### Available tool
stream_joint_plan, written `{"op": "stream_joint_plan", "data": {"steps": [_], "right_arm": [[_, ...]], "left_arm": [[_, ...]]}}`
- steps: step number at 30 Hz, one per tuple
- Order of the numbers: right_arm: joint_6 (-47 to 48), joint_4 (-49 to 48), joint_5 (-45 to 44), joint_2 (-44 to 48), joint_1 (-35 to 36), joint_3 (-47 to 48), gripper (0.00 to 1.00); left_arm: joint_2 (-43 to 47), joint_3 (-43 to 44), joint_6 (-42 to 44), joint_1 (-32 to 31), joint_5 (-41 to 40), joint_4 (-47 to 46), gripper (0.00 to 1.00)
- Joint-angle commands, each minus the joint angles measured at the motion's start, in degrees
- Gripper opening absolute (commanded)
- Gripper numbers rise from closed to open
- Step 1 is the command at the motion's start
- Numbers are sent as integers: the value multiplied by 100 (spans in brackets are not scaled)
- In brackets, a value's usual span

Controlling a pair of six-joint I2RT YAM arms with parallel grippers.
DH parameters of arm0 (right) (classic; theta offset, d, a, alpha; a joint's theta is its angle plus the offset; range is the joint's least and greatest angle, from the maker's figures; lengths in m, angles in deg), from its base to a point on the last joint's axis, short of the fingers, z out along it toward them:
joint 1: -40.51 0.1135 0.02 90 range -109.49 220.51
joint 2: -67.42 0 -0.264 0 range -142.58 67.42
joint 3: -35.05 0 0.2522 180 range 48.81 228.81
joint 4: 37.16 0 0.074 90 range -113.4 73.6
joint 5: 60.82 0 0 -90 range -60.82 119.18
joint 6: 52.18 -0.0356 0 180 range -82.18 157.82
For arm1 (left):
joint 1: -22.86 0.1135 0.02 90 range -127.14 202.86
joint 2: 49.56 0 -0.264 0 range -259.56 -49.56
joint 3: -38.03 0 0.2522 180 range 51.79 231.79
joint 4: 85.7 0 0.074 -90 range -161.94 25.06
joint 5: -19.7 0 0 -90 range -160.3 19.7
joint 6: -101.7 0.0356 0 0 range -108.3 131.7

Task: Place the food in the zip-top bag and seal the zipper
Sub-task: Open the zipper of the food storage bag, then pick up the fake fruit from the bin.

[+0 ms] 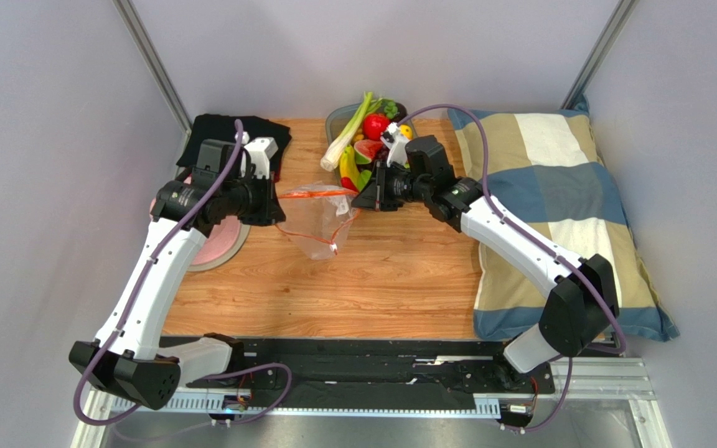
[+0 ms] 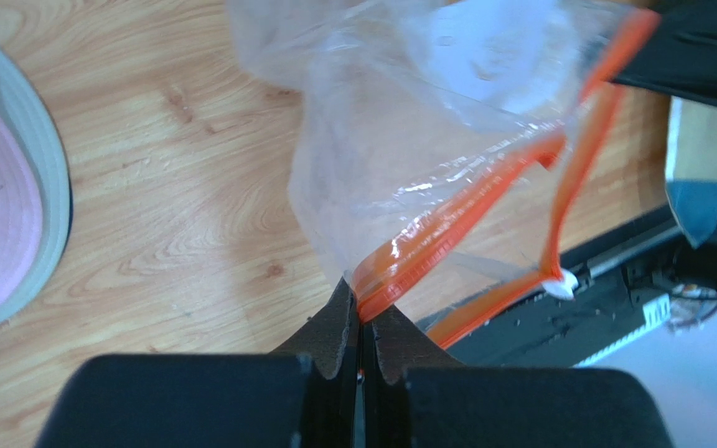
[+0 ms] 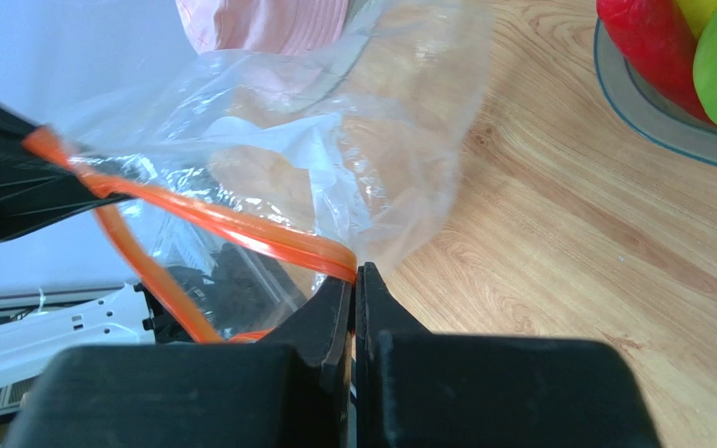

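Right now you've got the crinkly clear zip-top bag [image 1: 320, 229] hanging slack over the wooden table [image 1: 409, 280], your left gripper [image 2: 360, 317] and right gripper [image 3: 355, 278] each pinched tight on opposite ends of its glossy orange-red zipper [image 2: 456, 219], with the shiny toy food [image 1: 369, 140] heaped in the grey tray [image 1: 335, 115] just behind.
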Motion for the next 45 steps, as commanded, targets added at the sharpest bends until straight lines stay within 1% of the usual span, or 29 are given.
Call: {"op": "stream_joint_plan", "data": {"steps": [1,3,4,6,9,12,15,16,18,19,21,23,24,25,27,29,30,31,33,34,37,40,45], "right_arm": [[445,250,460,-394,-224,133,0],[515,329,610,-691,-224,230,0],[507,312,872,-789,-206,308,0],[507,242,1067,-1052,-180,388,0],[717,346,1200,-1316,-66,677,0],[972,679,1209,-1695,-48,1143,1],[1341,944,1156,-1757,-83,1460,19],[1403,997,1130,-1722,-135,1513,35],[1657,1225,1130,-1547,-206,1610,53],[1754,1296,1104,-1476,-328,1619,68],[1948,1393,1077,-1265,-487,1619,78],[2062,1428,1068,-1168,-794,1671,93],[2271,1446,1025,-1159,-891,1785,95],[2439,1472,798,-1177,-1057,1899,100],[2947,1551,376,-1342,-1190,2127,100],[3248,1569,15,-1527,-1392,2567,100],[3701,1560,-160,-1720,-1445,2725,100],[3923,1560,-449,-1844,-1498,2979,100],[4398,1455,-688,-2037,-1551,3182,100],[4792,1376,-855,-2203,-1612,3253,100],[5539,1034,-944,-2441,-1726,3297,100],[6111,971,-874,-2670,-1762,3482,100],[6562,866,-681,-3145,-1744,3701,100]], "left_arm": [[-28,650,1109,56,407,1022,0],[-125,731,1293,56,406,1268,0],[-247,766,1312,56,458,1304,0],[-405,775,1199,47,668,1287,0],[-774,713,1057,47,1072,989,0],[-1117,652,838,47,1205,611,0],[-1478,731,645,47,1337,522,0],[-1618,766,626,56,1399,531,0],[-1698,766,574,47,1496,461,0],[-1724,749,556,47,1514,426,0],[-1751,740,547,56,1618,356,0],[-1795,757,521,47,1654,321,0],[-1812,757,512,56,1707,303,0],[-1839,766,503,56,1724,285,0],[-1874,766,486,56,1768,250,0],[-1900,801,494,47,1769,259,0],[-1909,819,503,56,1760,268,0],[-1918,854,512,56,1751,268,0],[-1962,889,547,56,1725,303,0],[-1971,933,556,56,1716,311,0],[-2050,1012,608,56,1663,355,0],[-2094,1038,635,56,1646,329,0],[-2181,1047,696,56,1602,312,0]]}}
